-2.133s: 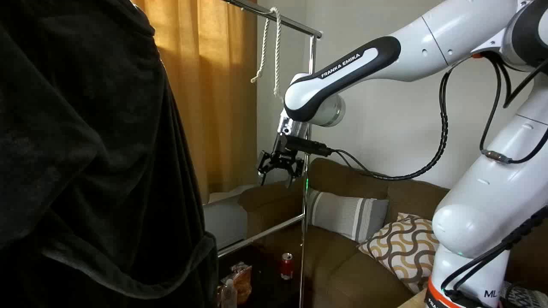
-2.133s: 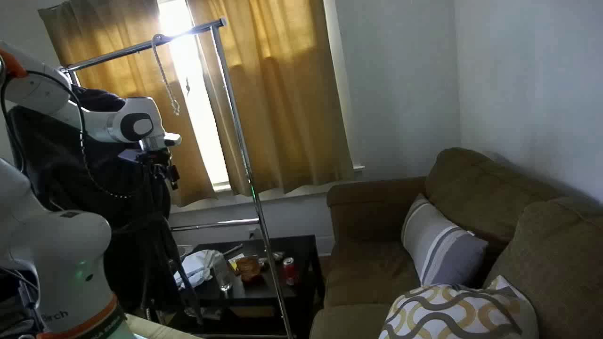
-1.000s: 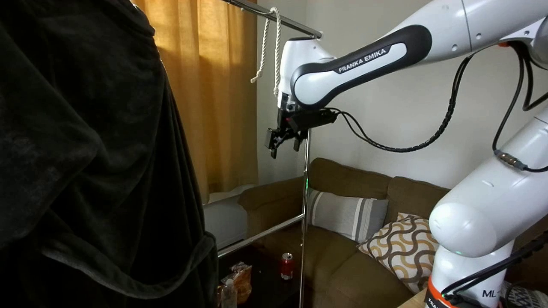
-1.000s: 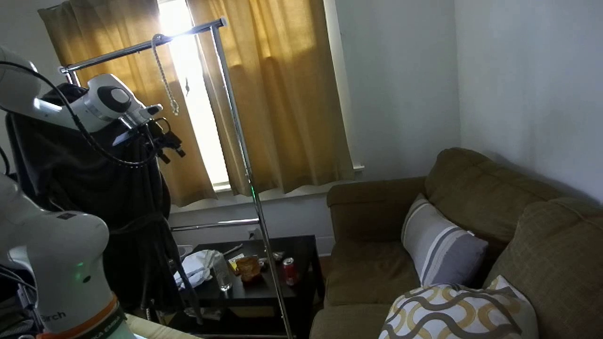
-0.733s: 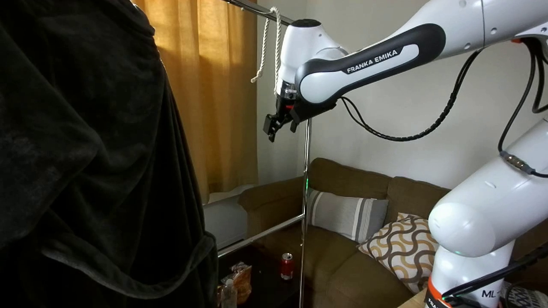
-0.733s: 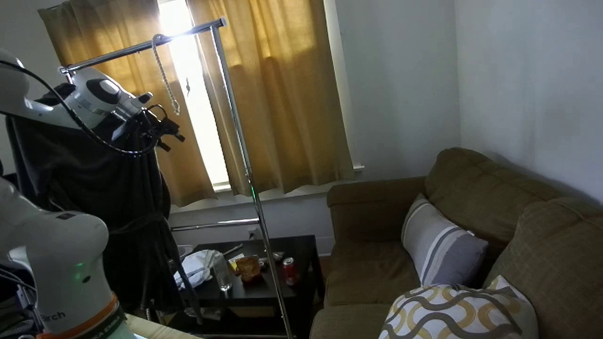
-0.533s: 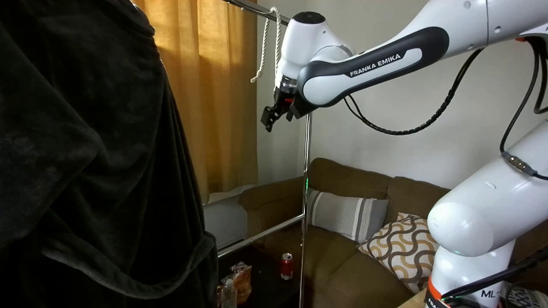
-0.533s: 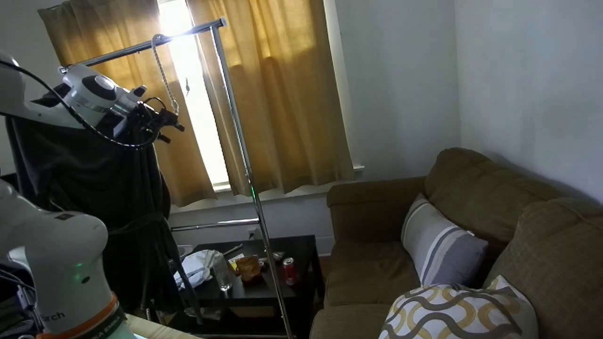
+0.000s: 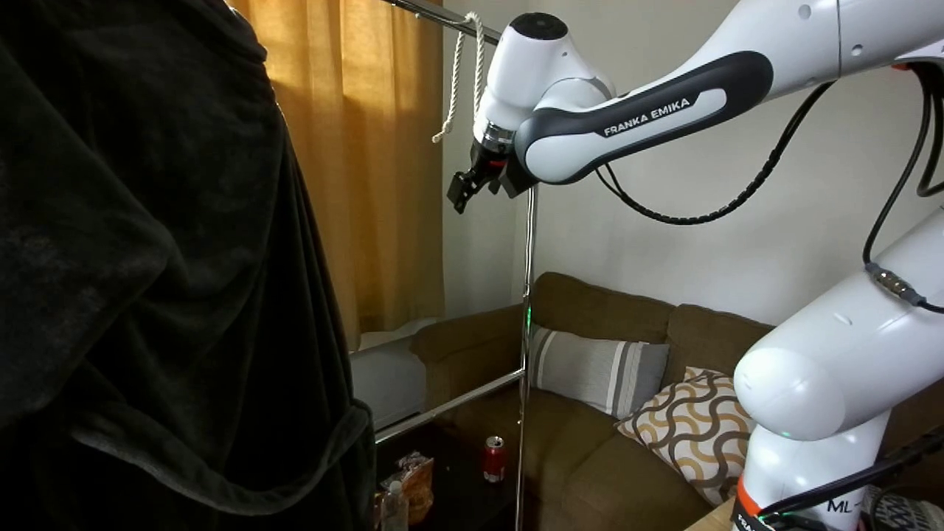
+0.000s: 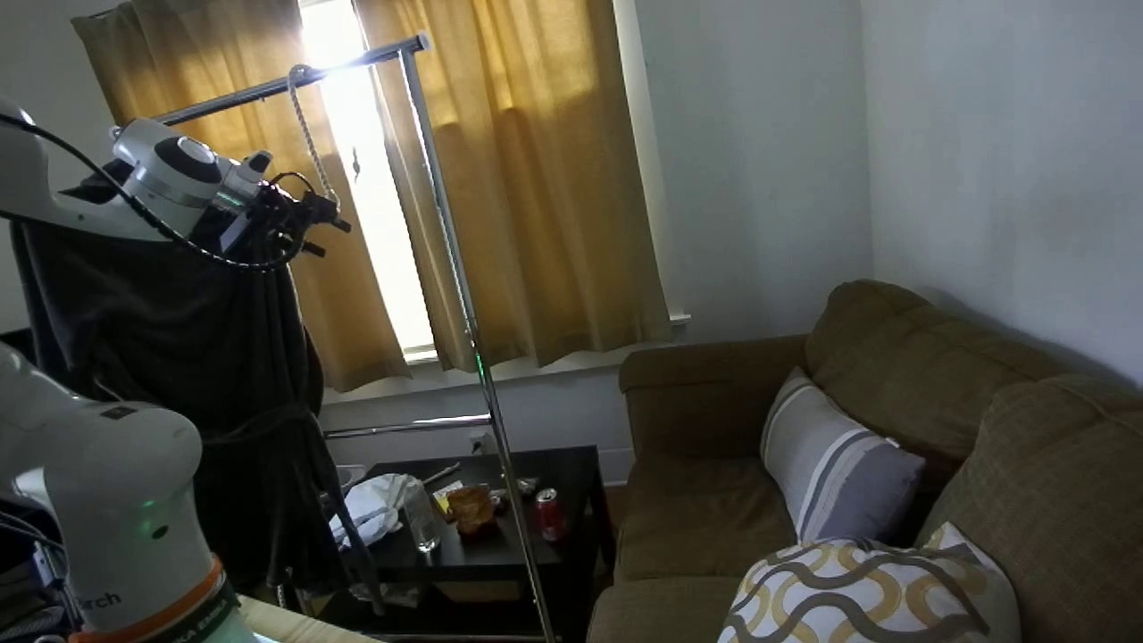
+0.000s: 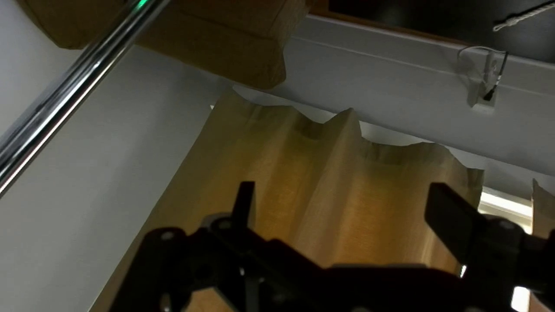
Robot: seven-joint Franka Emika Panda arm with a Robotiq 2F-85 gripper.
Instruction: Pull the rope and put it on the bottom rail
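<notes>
Risen jaws gape; both exterior views alone show bottom rail (image 9: 450, 405)

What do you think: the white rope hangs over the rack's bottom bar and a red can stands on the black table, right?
Not quite: the white rope hangs over the top bar, not the bottom bar, as both exterior views show. A red can does stand on the black table.
</notes>
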